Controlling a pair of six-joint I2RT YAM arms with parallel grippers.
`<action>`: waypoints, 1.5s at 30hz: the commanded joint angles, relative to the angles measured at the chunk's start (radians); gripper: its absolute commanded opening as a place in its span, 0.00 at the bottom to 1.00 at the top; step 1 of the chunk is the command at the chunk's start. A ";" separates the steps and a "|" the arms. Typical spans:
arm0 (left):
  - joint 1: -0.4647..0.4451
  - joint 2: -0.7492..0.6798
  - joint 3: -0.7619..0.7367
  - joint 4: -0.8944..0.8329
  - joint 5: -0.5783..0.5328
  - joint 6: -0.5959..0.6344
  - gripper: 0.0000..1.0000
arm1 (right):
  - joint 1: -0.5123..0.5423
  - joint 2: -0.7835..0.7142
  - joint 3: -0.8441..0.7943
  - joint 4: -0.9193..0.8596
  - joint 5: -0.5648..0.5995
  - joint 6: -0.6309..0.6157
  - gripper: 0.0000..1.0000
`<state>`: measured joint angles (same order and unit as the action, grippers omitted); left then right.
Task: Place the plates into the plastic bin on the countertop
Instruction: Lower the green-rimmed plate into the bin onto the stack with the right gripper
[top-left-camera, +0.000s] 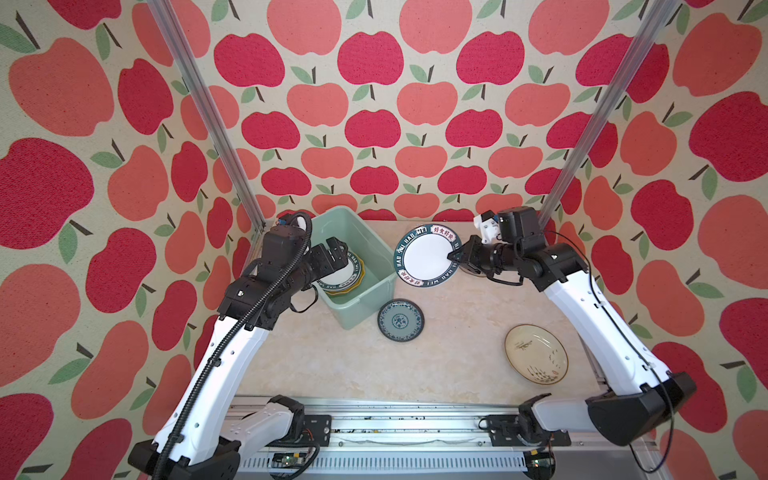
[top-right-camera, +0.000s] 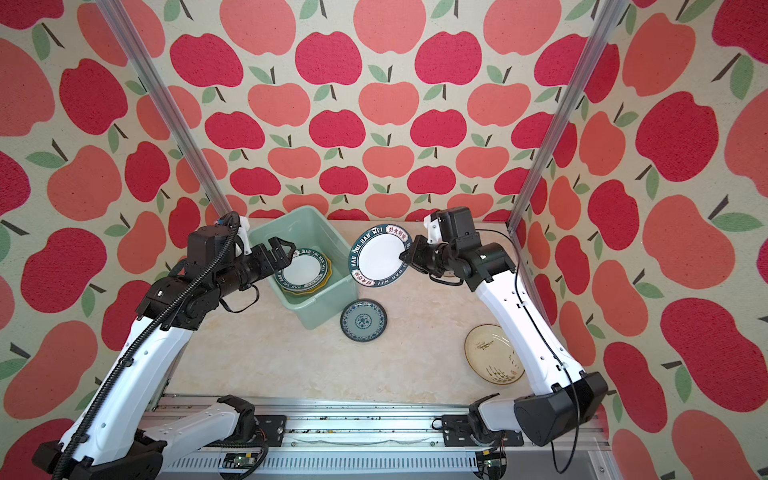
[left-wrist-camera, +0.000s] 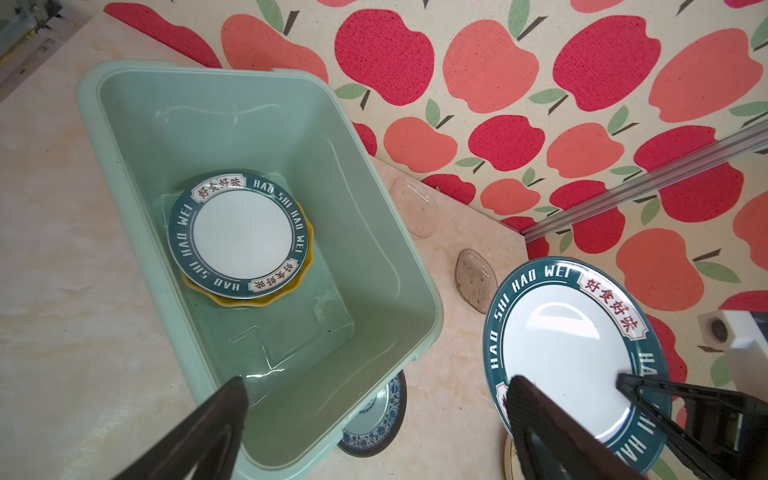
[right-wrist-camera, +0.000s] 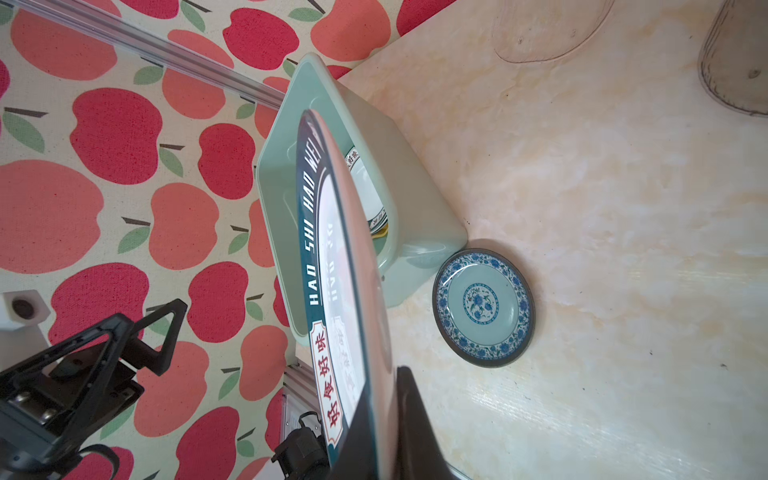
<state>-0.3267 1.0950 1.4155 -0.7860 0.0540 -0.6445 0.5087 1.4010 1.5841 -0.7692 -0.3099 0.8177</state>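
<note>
The mint-green plastic bin (top-left-camera: 360, 319) (top-right-camera: 316, 316) (left-wrist-camera: 124, 174) stands at the back left of the countertop (top-left-camera: 332, 365). In it a white plate with a dark lettered rim (top-left-camera: 347, 274) (top-right-camera: 301, 270) (left-wrist-camera: 243, 237) lies on a yellow scalloped one (left-wrist-camera: 249, 300). My left gripper (top-left-camera: 338, 251) (top-right-camera: 289, 255) (left-wrist-camera: 378, 386) hangs open over the bin, holding nothing. My right gripper (top-left-camera: 454, 254) (top-right-camera: 405, 254) (right-wrist-camera: 382, 382) is shut on the rim of a second lettered plate (top-left-camera: 426, 257) (top-right-camera: 378, 255) (left-wrist-camera: 569, 345) (right-wrist-camera: 332, 266), held tilted in the air just right of the bin.
A teal patterned plate (top-left-camera: 401, 320) (top-right-camera: 363, 320) (right-wrist-camera: 484, 307) lies against the bin's front corner. A cream plate (top-left-camera: 536, 354) (top-right-camera: 492, 353) sits front right under my right arm. Two glass oval dishes (left-wrist-camera: 415, 208) (left-wrist-camera: 476, 280) lie near the back wall.
</note>
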 joint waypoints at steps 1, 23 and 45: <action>0.062 -0.022 -0.027 -0.024 0.070 0.003 0.99 | 0.048 0.063 0.097 0.077 0.078 0.068 0.01; 0.158 -0.129 -0.101 -0.085 0.147 -0.006 0.99 | 0.288 0.788 0.788 0.015 0.166 -0.031 0.01; 0.160 -0.098 -0.069 -0.131 0.198 -0.050 0.99 | 0.329 1.156 1.066 0.007 0.217 -0.107 0.05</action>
<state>-0.1738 0.9962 1.3212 -0.8925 0.2348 -0.6716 0.8360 2.5252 2.6144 -0.7807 -0.0940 0.7334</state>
